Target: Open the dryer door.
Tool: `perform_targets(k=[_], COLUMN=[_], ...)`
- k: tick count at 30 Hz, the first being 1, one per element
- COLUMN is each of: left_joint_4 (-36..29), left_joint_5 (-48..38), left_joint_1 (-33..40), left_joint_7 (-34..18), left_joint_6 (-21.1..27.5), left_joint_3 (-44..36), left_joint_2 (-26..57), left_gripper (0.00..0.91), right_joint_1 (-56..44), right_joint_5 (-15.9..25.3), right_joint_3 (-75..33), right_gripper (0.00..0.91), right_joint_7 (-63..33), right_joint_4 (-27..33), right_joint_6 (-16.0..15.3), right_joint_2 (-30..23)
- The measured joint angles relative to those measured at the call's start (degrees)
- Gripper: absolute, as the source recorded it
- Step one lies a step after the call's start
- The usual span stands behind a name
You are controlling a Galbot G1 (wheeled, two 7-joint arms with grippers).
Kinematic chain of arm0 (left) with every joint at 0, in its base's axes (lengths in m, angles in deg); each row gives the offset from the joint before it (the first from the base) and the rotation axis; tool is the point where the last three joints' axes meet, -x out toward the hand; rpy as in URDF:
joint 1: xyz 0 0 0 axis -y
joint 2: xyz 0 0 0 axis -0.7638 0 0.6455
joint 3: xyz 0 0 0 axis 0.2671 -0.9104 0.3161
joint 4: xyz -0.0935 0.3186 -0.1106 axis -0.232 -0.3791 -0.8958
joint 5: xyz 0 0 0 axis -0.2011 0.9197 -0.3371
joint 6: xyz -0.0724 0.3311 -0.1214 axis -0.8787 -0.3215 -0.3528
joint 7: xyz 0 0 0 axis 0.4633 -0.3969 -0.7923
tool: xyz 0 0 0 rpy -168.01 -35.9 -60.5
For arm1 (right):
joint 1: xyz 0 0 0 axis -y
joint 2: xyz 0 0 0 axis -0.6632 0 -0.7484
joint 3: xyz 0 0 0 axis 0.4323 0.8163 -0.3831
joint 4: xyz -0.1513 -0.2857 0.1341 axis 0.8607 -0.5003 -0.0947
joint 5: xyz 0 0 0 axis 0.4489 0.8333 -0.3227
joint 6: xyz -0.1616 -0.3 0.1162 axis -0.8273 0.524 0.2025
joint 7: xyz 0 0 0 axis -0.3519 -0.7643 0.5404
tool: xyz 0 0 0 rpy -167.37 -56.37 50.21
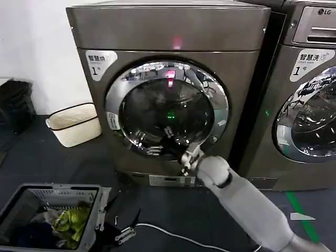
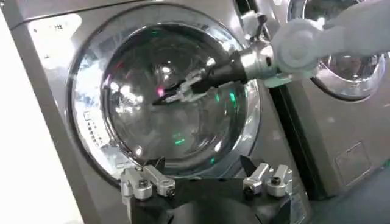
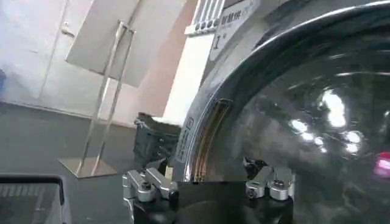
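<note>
The dryer (image 1: 173, 31) is a bronze-grey box with a white "1" sticker. Its round dryer door (image 1: 167, 110) has a chrome ring around dark glass and sits flush against the front. My right gripper (image 1: 185, 157) is open at the door's lower part, close to the chrome ring. In the right wrist view its fingers (image 3: 144, 184) spread wide in front of the ring's edge (image 3: 204, 131), holding nothing. The left wrist view shows the door (image 2: 164, 91) with the right gripper (image 2: 177, 94) pointing at the glass. My left gripper (image 2: 207, 178) is open and low, away from the door.
A similar LG-badged machine (image 1: 310, 105) stands right beside the dryer. On the floor are a white basket (image 1: 73, 123), a grey laundry basket with clothes (image 1: 31, 194) at front left, a black crate (image 1: 16, 105) and a white cable (image 1: 173, 236).
</note>
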Motion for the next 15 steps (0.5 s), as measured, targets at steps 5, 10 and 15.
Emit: perform_targets(k=[5,10,15], left_joint_4=[0.1,0.3,0.2], left_joint_5=[0.0,0.0,-0.1], left_joint_1=[0.2,0.3,0.1], left_joint_7=[0.0,0.0,0.1], left_joint_6=[0.0,-0.3,-0.4], left_joint_3=[-0.1,0.0,0.1], left_joint_2=[0.0,0.0,-0.1], left_gripper=[0.907,0.907,0.907], right_joint_1=[1.9,3.3,4.6], right_joint_5=[0.9,1.4,1.8], right_joint_3=[0.9,1.5,1.5], right_gripper=[0.907,0.907,0.907], right_joint_7=[-0.4,-0.5,-0.3], right_joint_4=[3.3,6.5,9.6], right_joint_6=[0.2,0.5,1.1], right_joint_2=[-2.7,-4.9,-6.8])
